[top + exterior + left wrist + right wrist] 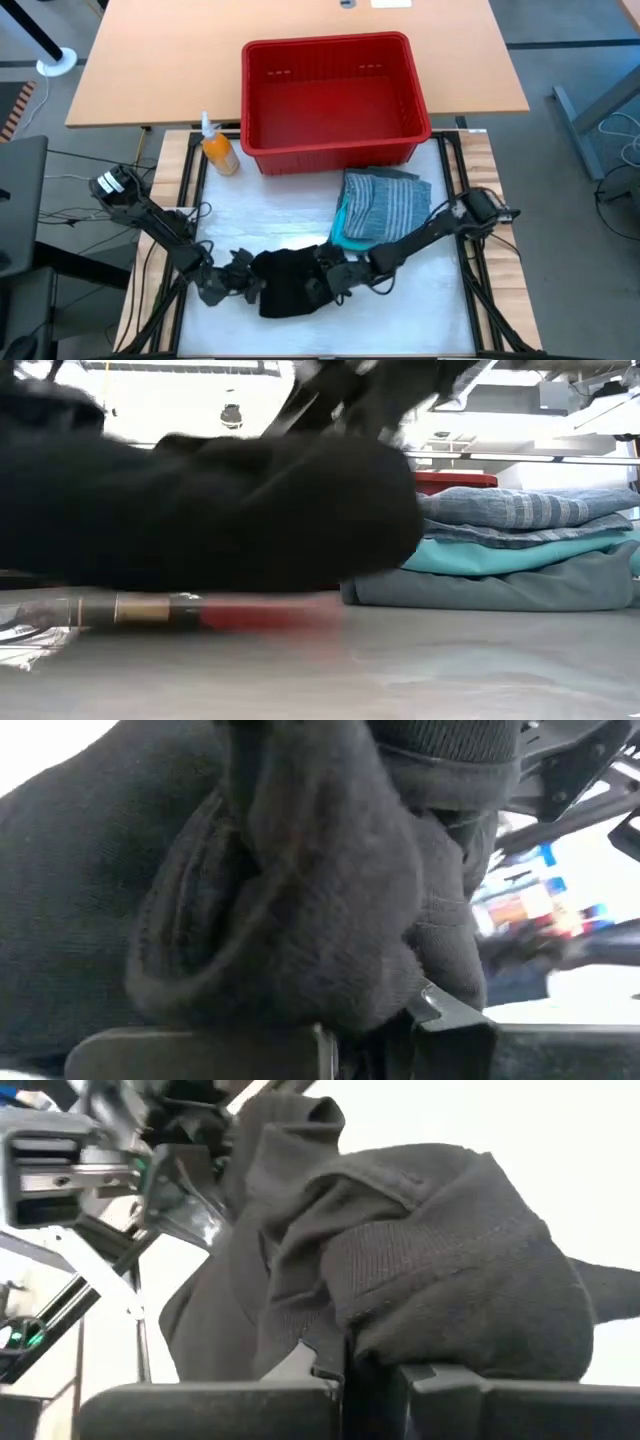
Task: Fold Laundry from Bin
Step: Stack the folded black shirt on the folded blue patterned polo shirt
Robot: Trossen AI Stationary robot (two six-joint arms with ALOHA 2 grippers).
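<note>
A large black garment (290, 285) of the laundry hangs bunched between my two grippers near the table's front edge; the low view shows the black garment (220, 510) raised off the tabletop. My left gripper (245, 283) is shut on its left side and my right gripper (335, 278) on its right side. A folded stack (385, 205) rests flat on the table behind it to the right: a striped shirt on top, then turquoise and grey-green garments (520, 550). The red bin (325, 42) stands at the far middle. My left gripper (370, 1030) pinches a thick bunched fold of the black garment's left side (330, 990) between its two fingers, several layers. It comes from the table's left, slanting slightly down. The cloth bulges over the fingers and hides the pads. My right gripper (345, 1380) pinches a gathered fold with a ribbed hem (330, 1335) on the garment's right side between its fingers. It reaches in from the table's right, slanting down. The cloth drapes slack over the fingers, lifted off the table.
An orange spray bottle (218, 150) stands left of the bin's near corner. The folded stack lies close behind my right arm. A wooden desk (160, 60) extends beyond the bin. The white tabletop (270, 215) is bare between the bin and the black garment.
</note>
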